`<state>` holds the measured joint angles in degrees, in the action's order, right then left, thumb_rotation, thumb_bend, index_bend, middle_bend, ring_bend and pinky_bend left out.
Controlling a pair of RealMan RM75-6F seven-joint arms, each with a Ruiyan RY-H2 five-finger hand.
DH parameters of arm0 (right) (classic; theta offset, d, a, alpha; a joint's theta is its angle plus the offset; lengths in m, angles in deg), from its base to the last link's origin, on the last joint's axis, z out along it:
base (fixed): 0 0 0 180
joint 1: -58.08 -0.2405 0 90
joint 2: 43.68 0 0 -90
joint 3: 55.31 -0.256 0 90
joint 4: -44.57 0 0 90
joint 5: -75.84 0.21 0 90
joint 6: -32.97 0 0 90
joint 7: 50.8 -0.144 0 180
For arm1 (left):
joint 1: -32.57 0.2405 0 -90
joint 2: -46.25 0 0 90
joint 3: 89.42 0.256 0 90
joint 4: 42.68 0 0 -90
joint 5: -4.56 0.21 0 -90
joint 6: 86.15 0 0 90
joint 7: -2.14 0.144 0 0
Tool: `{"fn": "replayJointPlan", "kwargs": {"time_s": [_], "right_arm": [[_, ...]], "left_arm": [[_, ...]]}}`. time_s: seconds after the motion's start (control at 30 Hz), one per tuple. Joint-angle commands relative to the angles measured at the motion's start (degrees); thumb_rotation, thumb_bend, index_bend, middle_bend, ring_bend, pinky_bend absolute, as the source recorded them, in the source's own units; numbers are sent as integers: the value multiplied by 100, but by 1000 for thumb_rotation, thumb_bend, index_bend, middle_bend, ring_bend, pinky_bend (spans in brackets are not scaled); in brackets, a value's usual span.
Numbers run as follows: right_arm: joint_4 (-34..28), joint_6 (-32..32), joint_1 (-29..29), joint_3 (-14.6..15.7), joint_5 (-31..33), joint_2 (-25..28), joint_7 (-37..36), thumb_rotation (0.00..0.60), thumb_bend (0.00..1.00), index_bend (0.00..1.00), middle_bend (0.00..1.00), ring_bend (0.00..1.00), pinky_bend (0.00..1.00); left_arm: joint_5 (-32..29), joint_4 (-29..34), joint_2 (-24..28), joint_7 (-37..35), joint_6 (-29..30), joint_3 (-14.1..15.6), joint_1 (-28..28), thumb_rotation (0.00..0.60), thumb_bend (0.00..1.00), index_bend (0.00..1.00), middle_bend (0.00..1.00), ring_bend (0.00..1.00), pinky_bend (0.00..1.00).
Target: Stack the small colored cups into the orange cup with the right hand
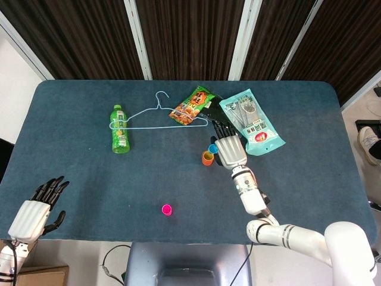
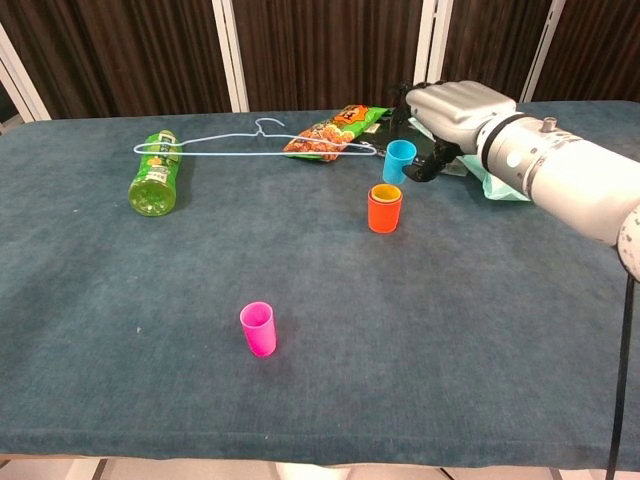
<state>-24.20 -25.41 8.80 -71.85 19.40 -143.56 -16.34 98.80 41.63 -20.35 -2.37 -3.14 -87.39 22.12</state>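
While your right hand (image 2: 455,110) pinches the blue cup (image 2: 399,162) upright just beyond and right of the orange cup (image 2: 384,208), bring it nearer and leftward (pink cup (image 2: 257,329) waits on the counter (image 2: 150,300)).

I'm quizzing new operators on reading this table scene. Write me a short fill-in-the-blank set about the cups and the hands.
1. The right hand holds the ____ cup, just above and behind the orange cup.
2. The cup standing alone near the table's front edge is ____.
3. The clothes hanger rests partly on the green ____.
4. The left hand holds ____.

Missing words: blue; pink; bottle; nothing
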Motion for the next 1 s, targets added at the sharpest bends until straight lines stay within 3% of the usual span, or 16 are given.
{"fn": "replayJointPlan", "kwargs": {"time_s": [0.03,0.53,0.63,0.67,0.77,1.0], "right_arm": [[24,-3,-10,17,-36,-22,-31,600,492,634,49,0,0],[84,95,14,174,-61,-109,-59,600,492,581,49,0,0],[37,138,34,207,11,-82,23,600,492,439,46,0,0],[-36,197,44,219,127,-39,129,600,492,290,30,0,0],[-359,251,80,266,260,150,298,600,493,26,0,0,0],[-1663,179,330,705,-537,682,-158,600,493,0,0,0,0]], "left_arm": [[-12,1,1,-1,1,-8,0,600,443,0,0,0,152],[19,-5,22,-51,45,3,12,600,443,0,0,0,152],[33,-6,27,-61,62,7,17,600,443,0,0,0,152],[39,-7,27,-65,67,8,18,600,443,0,0,0,152],[39,-8,31,-74,74,8,21,600,443,0,0,0,151],[41,-3,18,-50,48,13,12,600,442,0,0,0,151]]}}
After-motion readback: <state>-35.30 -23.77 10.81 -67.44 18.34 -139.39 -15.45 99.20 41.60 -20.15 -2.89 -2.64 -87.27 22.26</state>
